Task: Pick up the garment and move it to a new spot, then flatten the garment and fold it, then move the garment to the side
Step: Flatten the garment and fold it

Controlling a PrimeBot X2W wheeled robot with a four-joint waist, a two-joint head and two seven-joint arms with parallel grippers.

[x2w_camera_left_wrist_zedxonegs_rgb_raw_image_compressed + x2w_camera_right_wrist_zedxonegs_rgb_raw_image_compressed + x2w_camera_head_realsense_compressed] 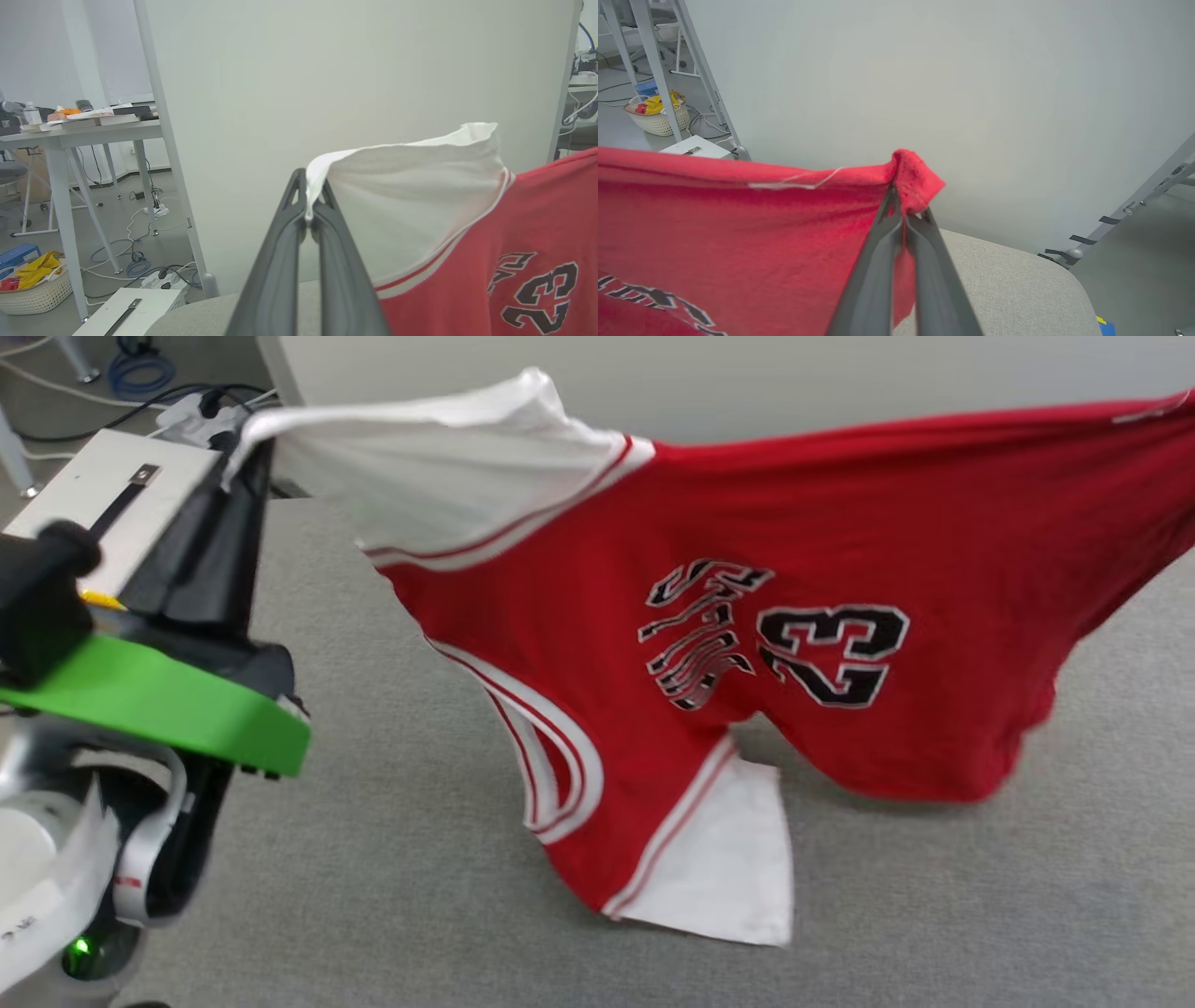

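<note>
The garment [822, 551], a red jersey T-shirt with white sleeves and a black "23", hangs stretched in the air over the grey table [392, 821]. Its lower white sleeve [728, 859] and collar trim touch the surface. My left gripper [309, 198] is shut on the edge of the upper white sleeve [411, 196], at the upper left of the head view [245, 443]. My right gripper [906, 205] is shut on a bunched red corner of the garment [738, 224], beyond the head view's upper right edge.
A pale partition wall [327, 84] stands just behind the table. A white box [112, 504] sits off the table's left end, with cables [135, 261] on the floor. A desk [70, 135] and a laundry basket [32, 284] stand further left. The table's rounded right corner [1064, 284] is near.
</note>
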